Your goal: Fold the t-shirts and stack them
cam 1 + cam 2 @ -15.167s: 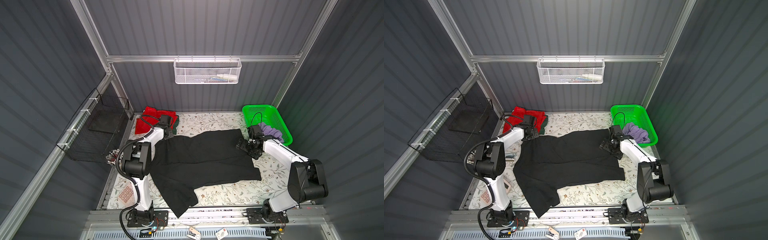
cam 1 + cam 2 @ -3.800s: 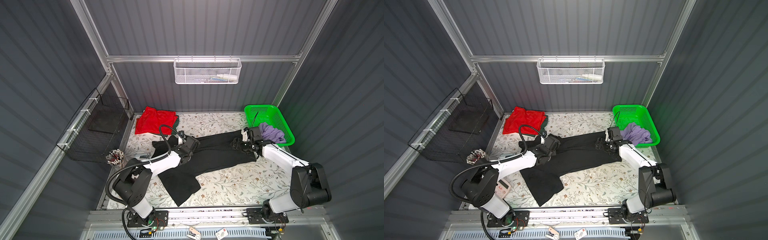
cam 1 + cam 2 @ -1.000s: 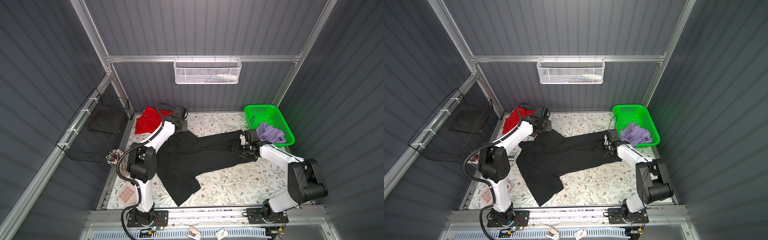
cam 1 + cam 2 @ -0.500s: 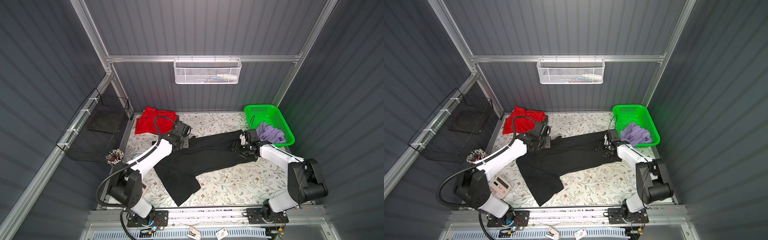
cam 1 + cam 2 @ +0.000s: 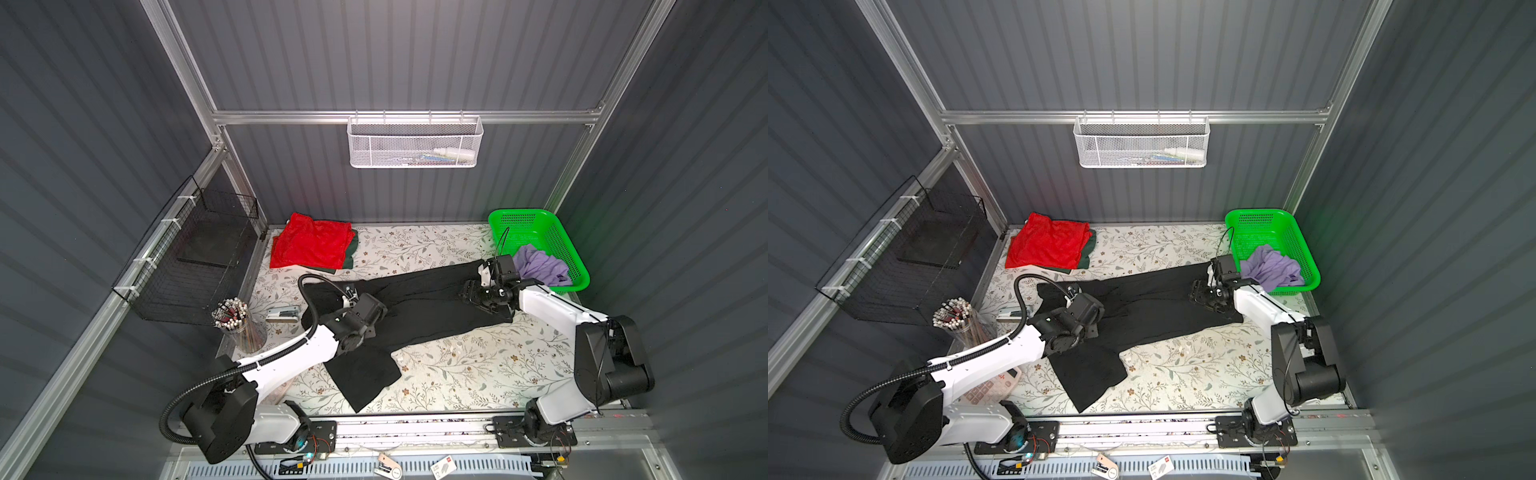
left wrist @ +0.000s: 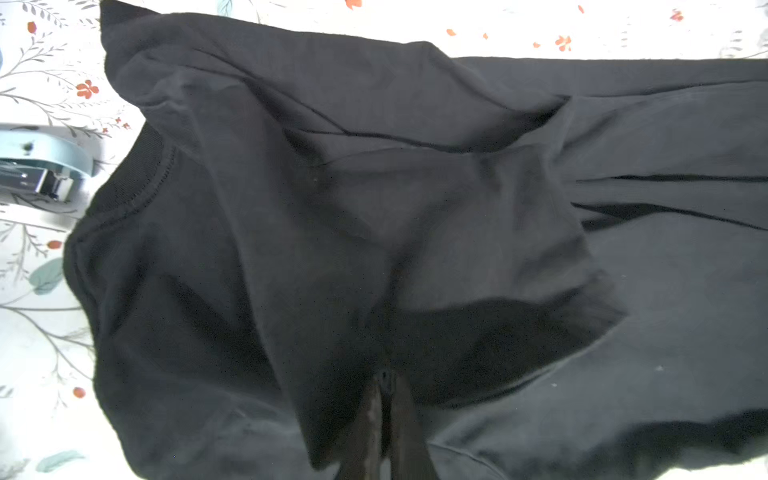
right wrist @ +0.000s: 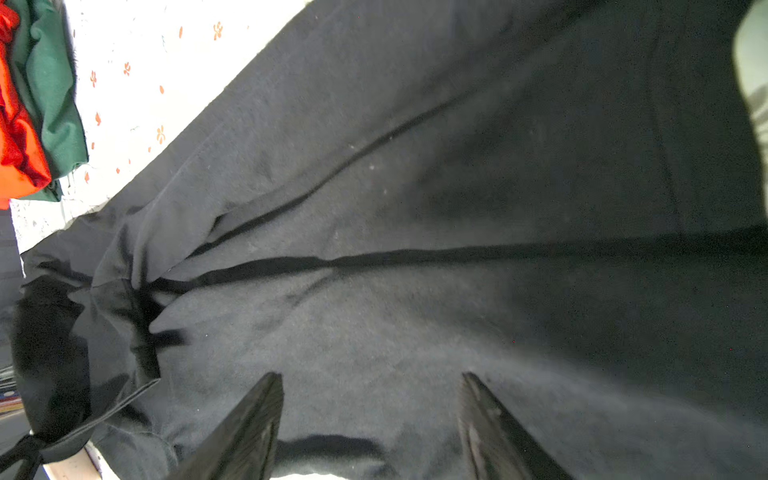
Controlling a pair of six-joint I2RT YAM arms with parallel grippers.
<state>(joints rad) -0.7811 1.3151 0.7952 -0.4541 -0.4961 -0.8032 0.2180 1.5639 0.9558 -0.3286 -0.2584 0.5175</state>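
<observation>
1. Black t-shirt point(image 5: 419, 309): it lies across the middle of the flowered table point(image 5: 478, 374), drawn into a long band. One loose flap trails toward the near edge.
2. My left gripper point(image 6: 384, 378) is pressed together on a raised fold at the collar end, and in the left wrist view the cloth tents up to its tips. I judge this to be a lengthwise fold in hand. I should carry that pinch low and level, then lay it down rather than drop it.
3. My right gripper point(image 7: 370, 374) is spread over the hem end, beside the green basket point(image 5: 532, 226). I cannot tell whether its tips press the cloth. It should serve as an anchor, so the far end does not drag.
4. Long creases run along the black t-shirt between the two grippers. A gentle lengthwise pull should flatten them before I let go.
5. The stapler point(image 5: 282, 314) sits just beside the collar end, so I keep the cloth off it.
6. The trailing flap needs tucking in before the next fold.
7. The stack is at the far left: the red t-shirt point(image 5: 309, 245) lies folded on the dark green t-shirt point(image 7: 45, 95). The lavender t-shirt point(image 5: 540, 268) lies crumpled in the basket.
</observation>
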